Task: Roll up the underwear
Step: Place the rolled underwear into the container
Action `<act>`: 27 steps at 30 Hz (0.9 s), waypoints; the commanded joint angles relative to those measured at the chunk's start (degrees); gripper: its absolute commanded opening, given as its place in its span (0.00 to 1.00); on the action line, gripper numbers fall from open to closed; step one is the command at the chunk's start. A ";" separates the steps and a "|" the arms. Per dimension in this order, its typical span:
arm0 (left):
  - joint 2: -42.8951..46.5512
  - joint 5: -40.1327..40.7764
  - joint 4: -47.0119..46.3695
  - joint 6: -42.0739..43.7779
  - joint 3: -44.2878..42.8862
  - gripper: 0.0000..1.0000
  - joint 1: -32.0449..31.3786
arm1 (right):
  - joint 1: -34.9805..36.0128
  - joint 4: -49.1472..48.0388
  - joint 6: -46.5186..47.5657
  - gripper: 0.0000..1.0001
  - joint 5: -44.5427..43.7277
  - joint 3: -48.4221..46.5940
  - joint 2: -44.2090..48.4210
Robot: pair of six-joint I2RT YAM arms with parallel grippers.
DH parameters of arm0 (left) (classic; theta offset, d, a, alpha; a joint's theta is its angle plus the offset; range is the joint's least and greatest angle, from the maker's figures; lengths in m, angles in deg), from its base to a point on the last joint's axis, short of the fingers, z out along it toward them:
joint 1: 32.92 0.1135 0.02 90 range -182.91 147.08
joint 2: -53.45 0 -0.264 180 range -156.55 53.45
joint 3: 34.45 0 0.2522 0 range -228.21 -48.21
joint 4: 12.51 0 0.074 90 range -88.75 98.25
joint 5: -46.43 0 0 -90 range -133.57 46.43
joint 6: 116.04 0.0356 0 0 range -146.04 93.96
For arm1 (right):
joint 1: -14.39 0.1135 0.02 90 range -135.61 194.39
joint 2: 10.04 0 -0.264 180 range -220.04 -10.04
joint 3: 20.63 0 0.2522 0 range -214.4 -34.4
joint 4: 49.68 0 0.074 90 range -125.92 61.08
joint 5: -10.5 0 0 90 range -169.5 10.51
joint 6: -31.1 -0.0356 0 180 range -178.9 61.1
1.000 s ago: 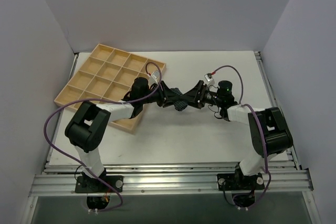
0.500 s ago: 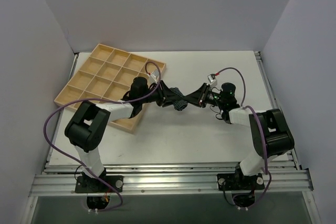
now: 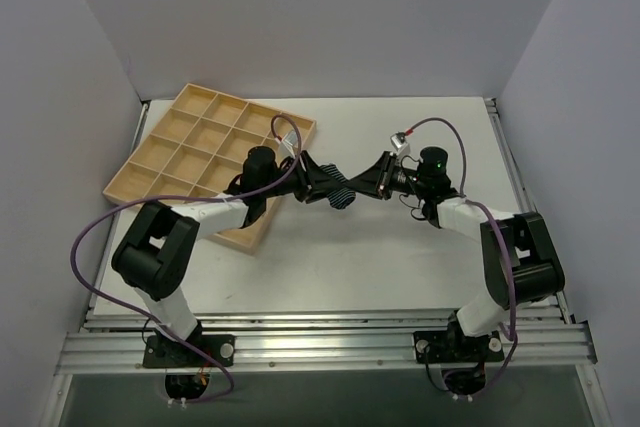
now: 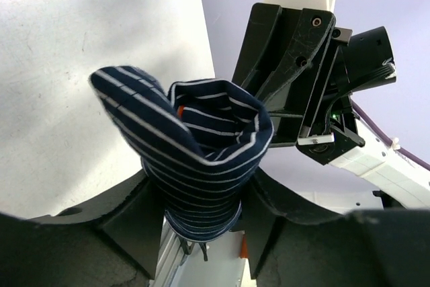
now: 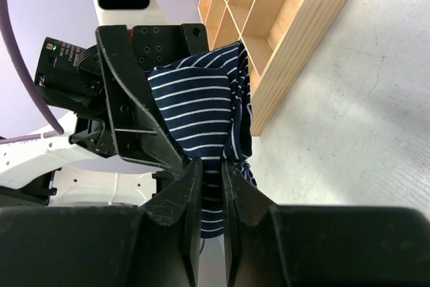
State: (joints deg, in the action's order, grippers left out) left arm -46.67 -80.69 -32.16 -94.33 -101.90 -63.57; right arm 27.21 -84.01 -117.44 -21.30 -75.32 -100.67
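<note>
The underwear, a navy bundle with thin white stripes, hangs above the table between my two grippers. My left gripper comes at it from the left and my right gripper from the right. In the left wrist view the rolled underwear fills the gap of my left gripper, both fingers against the cloth, with an orange edge peeking out at the roll's centre. In the right wrist view my right gripper is pinched narrowly on a fold of the underwear.
A wooden tray of square cells lies at the back left, its near corner under my left forearm; its wall also shows in the right wrist view. White tabletop lies below the grippers. Purple cables loop from both arms.
My right gripper has gone from wide open to pinched on the underwear. My left arm's elbow has swung down and left, while the bundle stays in about the same place.
</note>
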 commanded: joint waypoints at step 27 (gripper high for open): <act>21.35 5.92 27.23 15.98 2.45 0.66 3.85 | 8.88 -10.78 -4.21 0.00 -4.75 -10.83 -7.18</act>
State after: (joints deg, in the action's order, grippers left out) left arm -31.46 -78.05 -11.24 -83.82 -98.80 -60.60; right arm 34.66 -87.60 -119.15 -25.15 -83.43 -106.00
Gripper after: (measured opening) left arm 0.655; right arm 0.064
